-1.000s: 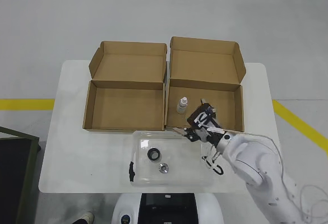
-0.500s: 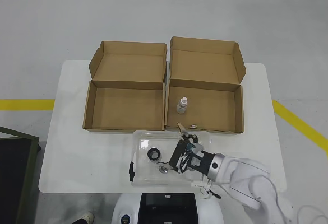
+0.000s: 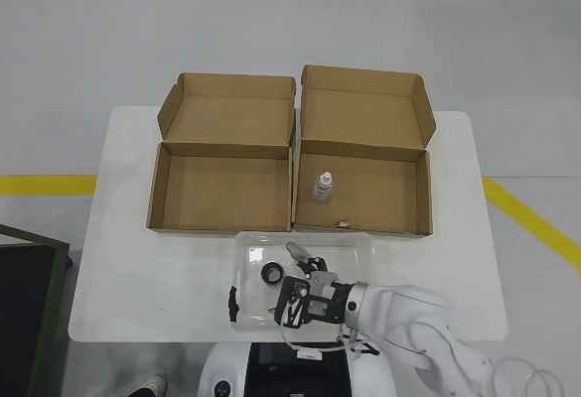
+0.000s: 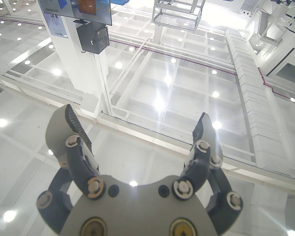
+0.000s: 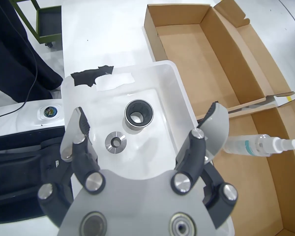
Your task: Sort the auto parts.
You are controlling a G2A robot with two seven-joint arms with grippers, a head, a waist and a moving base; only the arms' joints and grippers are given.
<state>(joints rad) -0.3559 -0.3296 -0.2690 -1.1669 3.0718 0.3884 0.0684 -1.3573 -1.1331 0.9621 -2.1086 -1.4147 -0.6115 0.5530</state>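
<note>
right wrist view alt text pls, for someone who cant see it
The right gripper hangs open over a clear plastic bin holding two parts, a dark-lined metal sleeve and a smaller metal ring. Beside the bin sit an open cardboard box and a second box holding a small spray bottle.

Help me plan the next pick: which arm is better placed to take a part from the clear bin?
Right. The right gripper hangs open above the clear bin that holds the black bushing and silver ring. The left gripper, also open, points at the ceiling.
</note>
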